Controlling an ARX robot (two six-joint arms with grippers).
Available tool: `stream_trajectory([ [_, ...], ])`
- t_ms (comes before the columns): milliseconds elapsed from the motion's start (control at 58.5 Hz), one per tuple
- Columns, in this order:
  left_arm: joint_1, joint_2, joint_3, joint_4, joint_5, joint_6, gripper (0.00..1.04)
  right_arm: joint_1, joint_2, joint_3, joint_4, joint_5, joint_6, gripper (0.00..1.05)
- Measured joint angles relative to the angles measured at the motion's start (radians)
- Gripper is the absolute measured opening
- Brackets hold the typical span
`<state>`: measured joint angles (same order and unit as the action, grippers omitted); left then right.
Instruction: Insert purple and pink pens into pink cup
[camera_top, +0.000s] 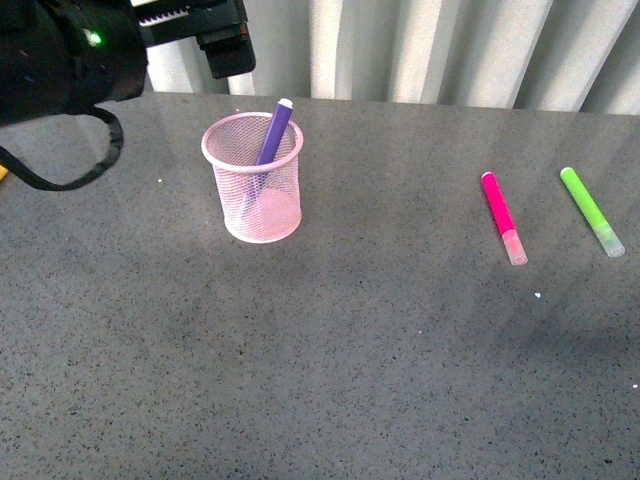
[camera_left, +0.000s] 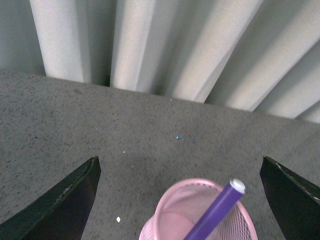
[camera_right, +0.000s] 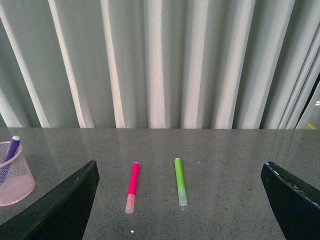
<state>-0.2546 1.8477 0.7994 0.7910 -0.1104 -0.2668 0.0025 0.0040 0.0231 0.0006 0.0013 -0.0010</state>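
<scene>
The light pink round wire-mesh cup (camera_top: 252, 180) stands upright on the dark grey speckled bench (camera_top: 350, 350), not far from the bench's back edge. Inside it sits the deep purple pen (camera_top: 273, 135), tilted, its shaft leaning against the cup's rolled rim and its white-tipped upper end poking out above the rim on the side away from the robot. The lower part of the pen shows only faintly through the mesh.

The thick hot-pink pen (camera_top: 503, 217) is outside the cup. It lies flat on the bench well to the right of the cup, with its clear frosted cap at the end nearer the robot. Farther from the cup on that same side, near the pink pen and almost parallel to it, lies a lime-green marker (camera_top: 592, 211), its clear cap likewise toward the robot.

The left pincer (camera_left: 180, 162) hangs above the cup with its black fingers (camera_left: 75, 200) spread wide and nothing between them. A black cable (camera_top: 60, 180) loops down from that arm, to the left of the cup.

The right pincer (camera_right: 180, 163) is out of the front view. Its wrist view shows its fingers (camera_right: 70, 205) also spread wide and empty, over the bench on the pink pen's side of the cup. A pale pleated curtain (camera_top: 450, 50) hangs behind the bench beyond the cup.
</scene>
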Motion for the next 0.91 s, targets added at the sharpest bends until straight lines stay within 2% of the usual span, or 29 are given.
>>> stream_trajectory([
  [154, 0.042, -0.142, -0.028, -0.189, 0.035, 0.070, 0.98, 0.000, 0.000, 0.000, 0.000, 0.000, 0.000, 0.98],
  [393, 0.051, -0.161, -0.042, -0.173, 0.021, 0.118, 0.97, 0.000, 0.000, 0.000, 0.000, 0.000, 0.000, 0.98],
  [444, 0.051, -0.150, -0.098, 0.003, -0.051, 0.164, 0.88, 0.000, 0.000, 0.000, 0.000, 0.000, 0.000, 0.98],
  [530, 0.063, -0.166, -0.212, 0.232, -0.059, 0.215, 0.73, 0.000, 0.000, 0.000, 0.000, 0.001, 0.000, 0.98],
  [632, 0.092, -0.228, -0.324, 0.353, -0.044, 0.240, 0.55, 0.000, 0.000, 0.000, 0.000, 0.001, 0.000, 0.98],
  [735, 0.118, -0.282, -0.412, 0.386, -0.030, 0.246, 0.39, 0.000, 0.000, 0.000, 0.000, 0.000, 0.000, 0.98],
  [837, 0.139, -0.371, -0.509, 0.377, 0.001, 0.250, 0.16, 0.000, 0.000, 0.000, 0.000, 0.000, 0.000, 0.98],
  [905, 0.147, -0.422, -0.544, 0.367, 0.010, 0.252, 0.05, 0.000, 0.000, 0.000, 0.000, 0.000, 0.000, 0.98],
])
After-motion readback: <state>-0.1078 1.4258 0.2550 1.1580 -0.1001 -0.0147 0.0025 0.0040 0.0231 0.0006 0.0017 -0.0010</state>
